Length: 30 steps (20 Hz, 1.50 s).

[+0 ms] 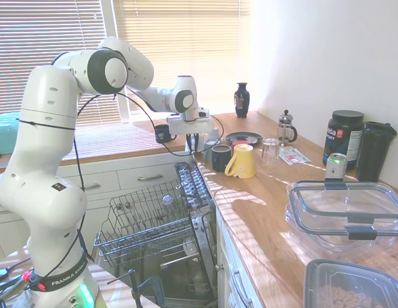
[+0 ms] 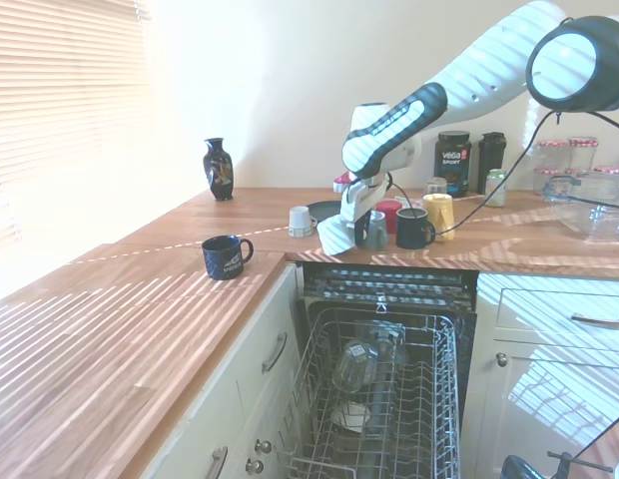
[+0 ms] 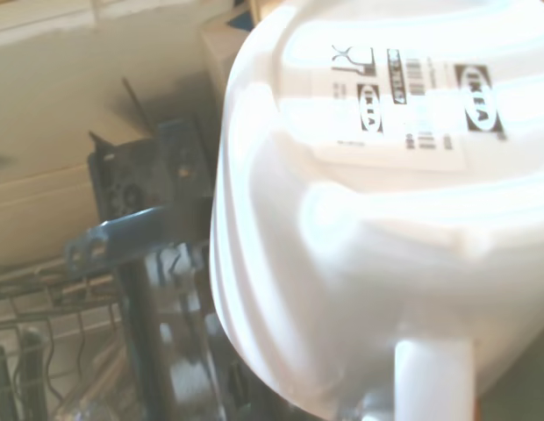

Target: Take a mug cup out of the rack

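The white mug cup (image 3: pixel 360 219) fills the wrist view from close up, bottom side showing with a printed label and its handle at the lower edge. In the second exterior view the mug cup (image 2: pixel 337 239) hangs in my gripper (image 2: pixel 351 232), which is shut on it, just above the counter's front edge behind the open dishwasher. The gripper (image 1: pixel 196 140) shows beside the dark mug in the first exterior view. The grey wire rack (image 1: pixel 154 224) is pulled out below, and the rack (image 2: pixel 381 409) holds an upturned glass (image 2: pixel 355 363).
On the counter stand a yellow mug (image 1: pixel 242 161), a dark mug (image 1: pixel 220 157), a red cup (image 2: pixel 389 215), another white cup (image 2: pixel 302 222), a blue printed mug (image 2: pixel 226 256), a vase (image 2: pixel 218 170), a glass (image 1: pixel 270 151), a French press (image 1: pixel 286 128) and plastic containers (image 1: pixel 346 215).
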Motion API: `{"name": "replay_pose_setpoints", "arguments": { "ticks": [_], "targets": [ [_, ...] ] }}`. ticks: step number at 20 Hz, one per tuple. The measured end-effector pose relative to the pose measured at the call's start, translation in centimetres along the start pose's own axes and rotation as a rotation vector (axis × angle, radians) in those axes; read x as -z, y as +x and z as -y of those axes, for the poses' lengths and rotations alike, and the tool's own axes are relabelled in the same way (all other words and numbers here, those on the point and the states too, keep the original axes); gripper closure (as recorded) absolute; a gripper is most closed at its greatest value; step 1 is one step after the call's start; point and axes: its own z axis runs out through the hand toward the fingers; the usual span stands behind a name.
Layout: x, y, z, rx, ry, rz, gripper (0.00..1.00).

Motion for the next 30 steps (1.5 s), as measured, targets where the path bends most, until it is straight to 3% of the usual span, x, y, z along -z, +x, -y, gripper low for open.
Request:
{"name": "replay_pose_setpoints", "arguments": {
  "ticks": [8, 16, 17, 30],
  "targets": [
    [-1.7, 1.7, 0.0, -0.072, -0.007, 0.013, 1.00],
    [-3.0, 2.6, 0.4, -0.093, -0.022, 0.021, 1.00],
    [-3.3, 2.6, 0.4, -0.094, -0.025, 0.023, 0.00],
    [-3.3, 2.6, 0.5, -0.203, -0.040, 0.027, 0.00]
  ]
}}
